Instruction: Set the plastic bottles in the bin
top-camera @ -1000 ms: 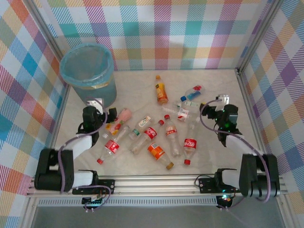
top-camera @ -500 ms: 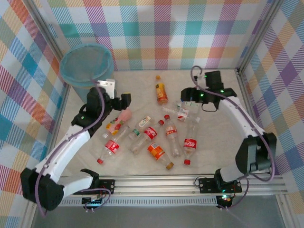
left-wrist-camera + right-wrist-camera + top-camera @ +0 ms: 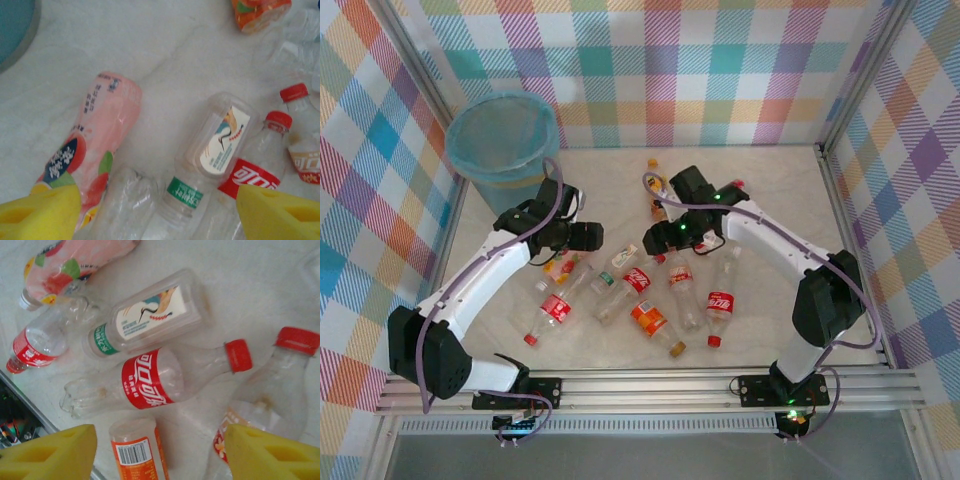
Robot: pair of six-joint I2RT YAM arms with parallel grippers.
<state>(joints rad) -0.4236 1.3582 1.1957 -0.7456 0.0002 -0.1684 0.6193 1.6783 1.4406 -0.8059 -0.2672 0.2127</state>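
**A:** Which step was in hand?

**B:** A pick was being lined up on each side. The left gripper (image 3: pixel 585 237) was held open above the left of the heap, over the pink bottle (image 3: pixel 100 135). The right gripper (image 3: pixel 660 238) was held open above a red-labelled bottle (image 3: pixel 150 380). Nothing was gripped.

**A:** Where were the task's things?

**B:** The plastic bottles (image 3: pixel 640 290) were scattered mid-surface (image 3: pixel 780 190). The bin (image 3: pixel 453 150) was placed at the far left corner.

**A:** What was called for next?

**B:** Probably each gripper would need to be lowered, closed around one bottle, then carried over the bin.
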